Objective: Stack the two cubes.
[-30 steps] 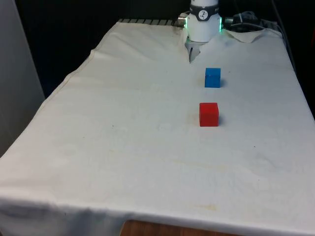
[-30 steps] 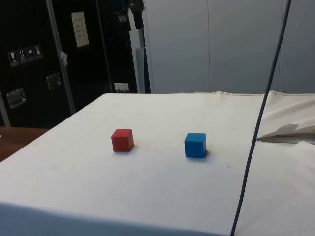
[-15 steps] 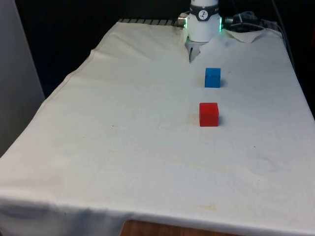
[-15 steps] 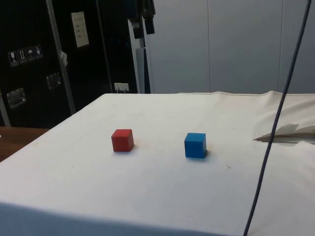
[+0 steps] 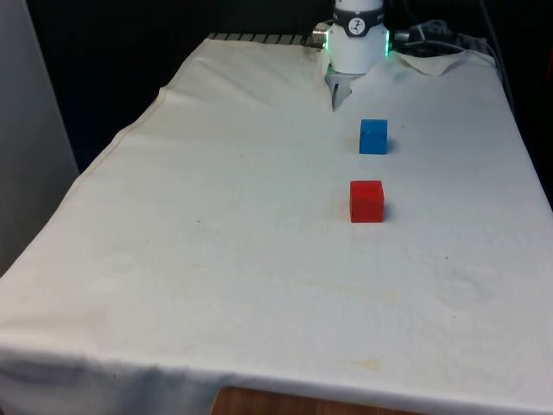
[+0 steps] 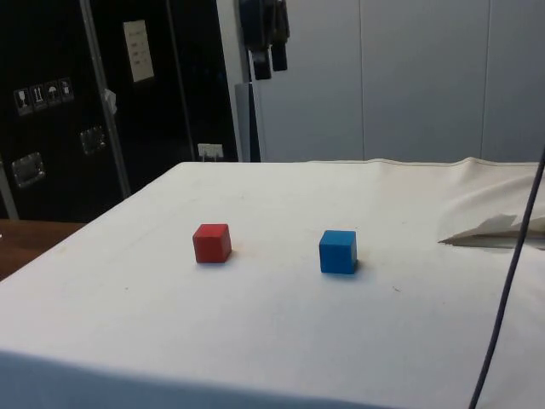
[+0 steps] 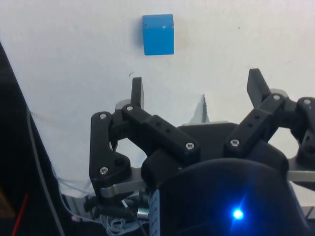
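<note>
My tool [image 6: 266,61] has drifted toward the side view's right since a second ago, and it hangs high above the counter [image 6: 281,341], its upper part cut off by that view's edge. The two cubes have not shifted. Nothing stands between the tool and either cube; the white cloth around them is bare except for a raised fold [image 6: 494,228] at about three o'clock from the blue cube [image 6: 338,251] in the side view. A thin dark cable [image 6: 509,281] crosses that view's right side in front of the cloth. In the wrist view my tool's [image 7: 197,93] fingers [image 7: 137,92] stand wide apart with nothing between them, and the blue cube [image 7: 158,34] lies on the cloth beyond the fingertips. In the front view the red cube [image 5: 366,201] sits at six o'clock from the blue cube [image 5: 373,137], apart from it, both flat on the cloth. Each is a plain solid-coloured block, with a small shadow at its base. The red cube [image 6: 211,243] lies at nine o'clock from the blue one in the side view.
</note>
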